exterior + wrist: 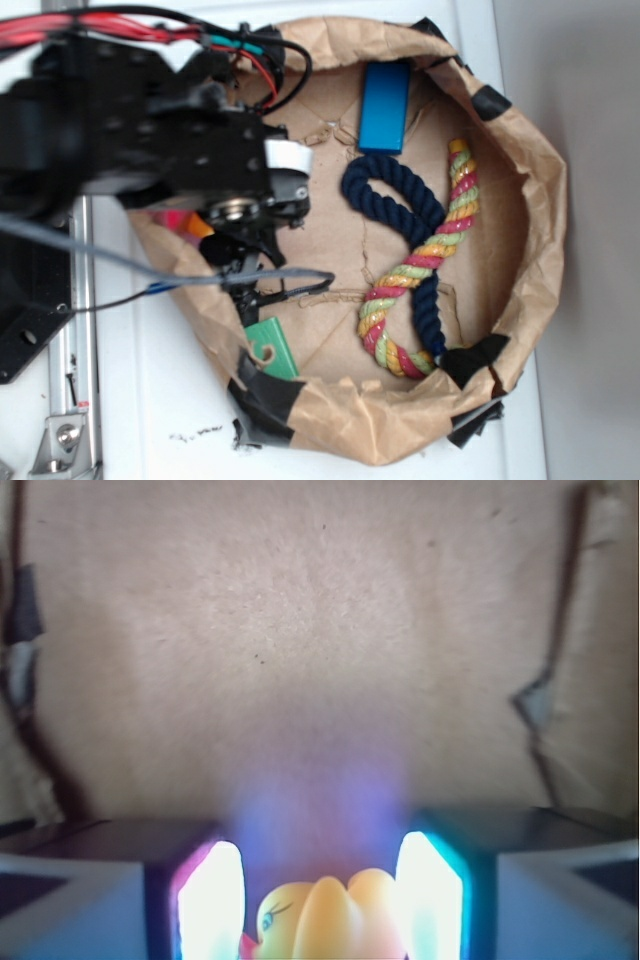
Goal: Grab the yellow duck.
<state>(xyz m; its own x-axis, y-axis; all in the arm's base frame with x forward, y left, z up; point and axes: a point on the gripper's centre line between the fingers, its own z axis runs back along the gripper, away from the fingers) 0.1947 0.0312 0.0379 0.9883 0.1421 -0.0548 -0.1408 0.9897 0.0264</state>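
We position our gripper (320, 900) near the left edge of the paper-lined basket (540, 200), fingers (212, 900) flanking the yellow duck (325, 920) narrowly so a squeeze can secure it, though contact remains undeterminable.

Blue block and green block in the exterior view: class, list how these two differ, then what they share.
The blue block is larger than the green block. The blue block lies at the paper basket's far side beside the navy rope; the green block sits at the near edge beside black tape. Both are flat, rectangular, lying on the basket floor.
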